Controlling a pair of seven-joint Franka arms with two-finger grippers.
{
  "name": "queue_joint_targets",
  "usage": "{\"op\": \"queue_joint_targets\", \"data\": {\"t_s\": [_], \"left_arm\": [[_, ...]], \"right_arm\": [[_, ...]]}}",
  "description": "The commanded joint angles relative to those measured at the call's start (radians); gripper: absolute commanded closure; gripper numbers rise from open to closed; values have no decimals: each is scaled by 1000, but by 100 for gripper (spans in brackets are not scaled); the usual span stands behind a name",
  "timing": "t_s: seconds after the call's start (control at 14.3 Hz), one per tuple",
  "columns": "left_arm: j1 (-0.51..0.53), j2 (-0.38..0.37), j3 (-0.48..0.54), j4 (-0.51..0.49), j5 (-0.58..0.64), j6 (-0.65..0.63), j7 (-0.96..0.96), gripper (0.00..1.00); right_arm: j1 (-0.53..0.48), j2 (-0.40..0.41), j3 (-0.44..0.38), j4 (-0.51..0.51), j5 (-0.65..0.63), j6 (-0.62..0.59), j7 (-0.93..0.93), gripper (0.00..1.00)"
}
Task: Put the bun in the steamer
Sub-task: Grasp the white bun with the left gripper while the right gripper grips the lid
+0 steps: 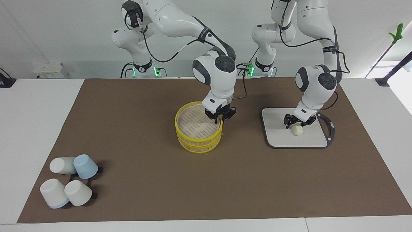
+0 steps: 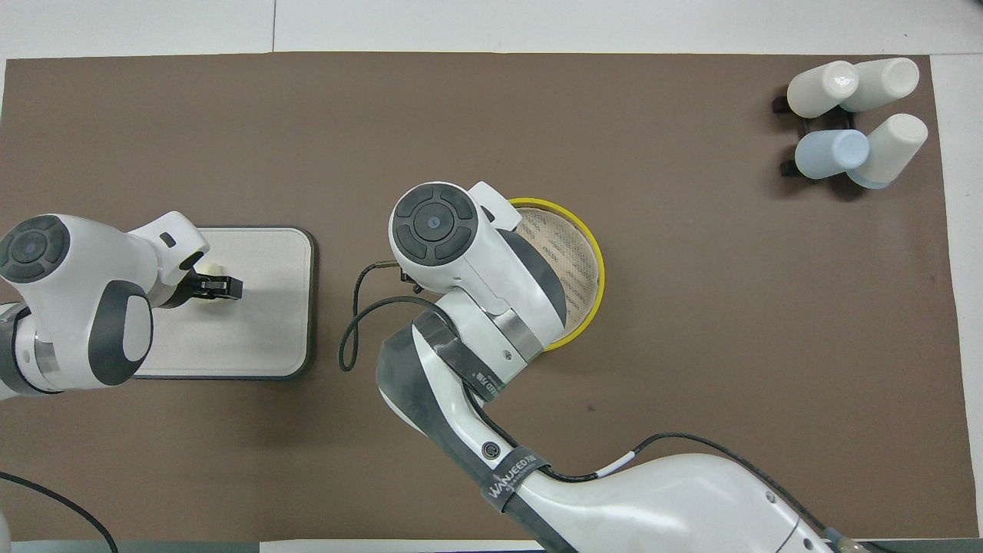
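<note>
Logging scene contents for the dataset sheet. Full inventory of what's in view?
steamer: 1, yellow rims, beige slats, mid-mat.
bun: 1, pale cream, on the board.
board: 1, light top, dark grey edge, toward the left arm's end.
cups: 4, three white, one pale blue, on a black rack, toward the right arm's end, farther from the robots than the steamer.
mat: 1, brown, covers the table.
right hand: 1, black, at the steamer's rim.
left hand: 1, black, fingers either side of the bun.
</note>
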Motion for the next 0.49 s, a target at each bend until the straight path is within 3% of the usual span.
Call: {"op": "queue_joint_targets", "data": {"t_s": [0.0, 0.21, 0.42], "left_arm": [[7, -3, -2, -15, -16, 21, 21, 64], [7, -2, -2, -8, -17, 18, 20, 71], [0, 1, 0, 18, -55, 6, 15, 71]], "right_arm": [[-10, -11, 0, -9, -15, 28, 11, 100], [-20, 9, -2, 81, -16, -54, 7, 100], [-69, 26, -5, 134, -18, -81, -64, 100]]}}
